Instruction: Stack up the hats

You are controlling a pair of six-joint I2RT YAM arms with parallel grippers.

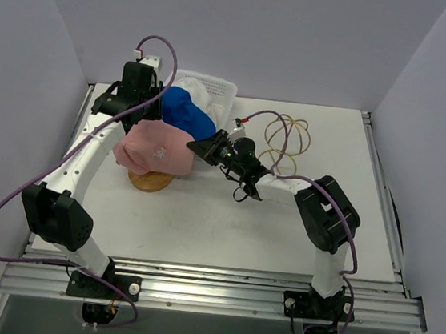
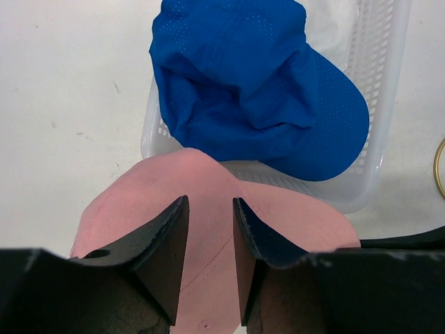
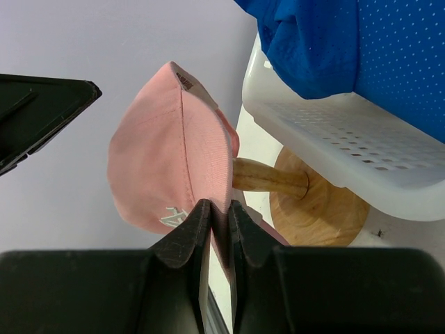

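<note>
The pink cap (image 1: 156, 150) sits on a wooden stand (image 1: 150, 181), crown toward the left wall. My right gripper (image 3: 219, 209) is shut on the edge of its brim (image 3: 221, 174), reaching in from the right (image 1: 203, 147). My left gripper (image 2: 210, 202) is open just above the pink crown (image 2: 208, 236), with nothing between its fingers. The royal blue cap (image 2: 257, 83) lies in the white basket (image 2: 379, 139), spilling over its near rim. A bit of off-white fabric (image 2: 330, 28) shows under the blue cap.
The white mesh basket (image 1: 220, 88) stands at the back against the wall. A gold wire dome frame (image 1: 287, 138) lies to the right of it, behind my right arm. The stand's round wooden base (image 3: 316, 209) lies under the pink cap, in front of the basket.
</note>
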